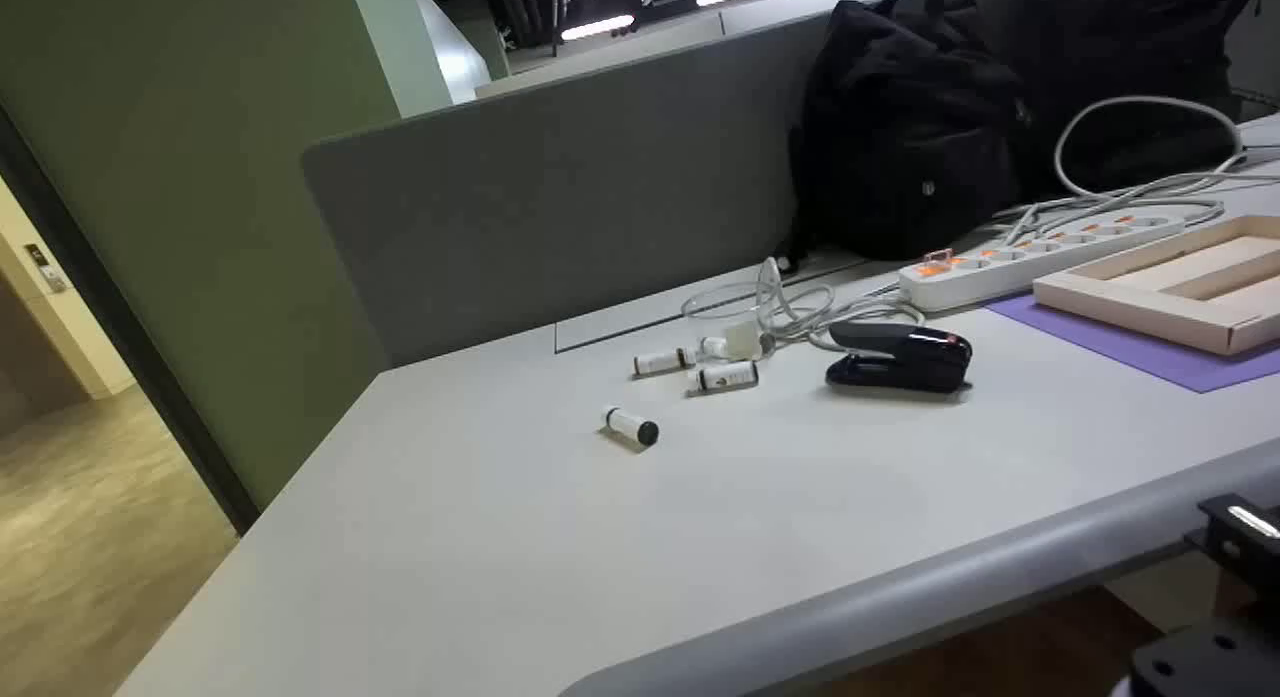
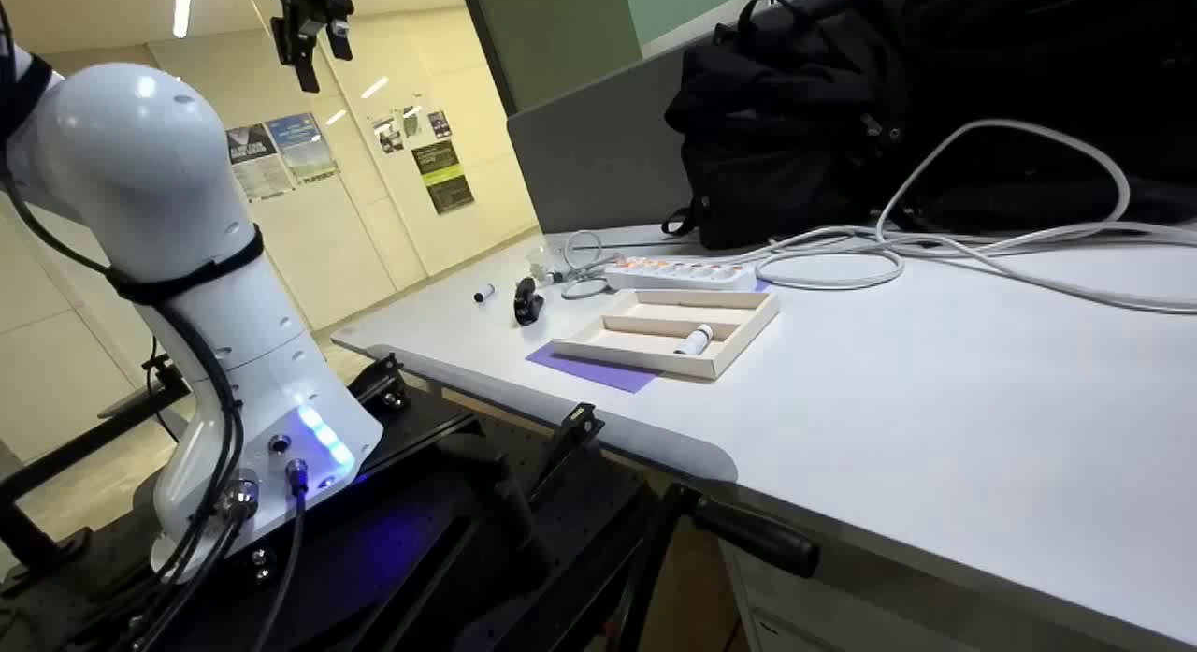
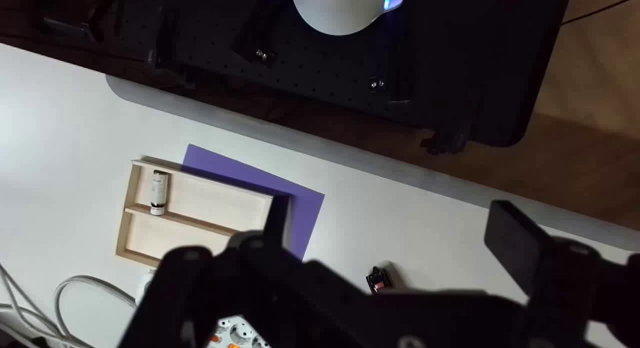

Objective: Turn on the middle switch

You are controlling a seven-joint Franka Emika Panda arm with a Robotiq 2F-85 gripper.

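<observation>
A white power strip (image 1: 1000, 279) with several sockets and small orange switches (image 1: 1025, 241) lies on the table near the backpack. It also shows in an exterior view (image 2: 683, 277) behind the wooden tray. In the wrist view only a small part of the strip (image 3: 241, 333) shows at the bottom, mostly hidden by my gripper. I cannot tell whether the middle switch is on or off. My gripper (image 2: 324, 63) is high above the table, well away from the strip. In the wrist view its fingers (image 3: 387, 215) are wide apart with nothing between them.
A wooden tray (image 2: 636, 326) holding a white tube (image 2: 695, 340) sits on purple paper (image 2: 598, 371) in front of the strip. A black stapler (image 1: 900, 359), several white tubes (image 1: 630, 426) and loose cables (image 1: 1150, 189) lie nearby. Black backpacks (image 1: 910, 127) stand behind.
</observation>
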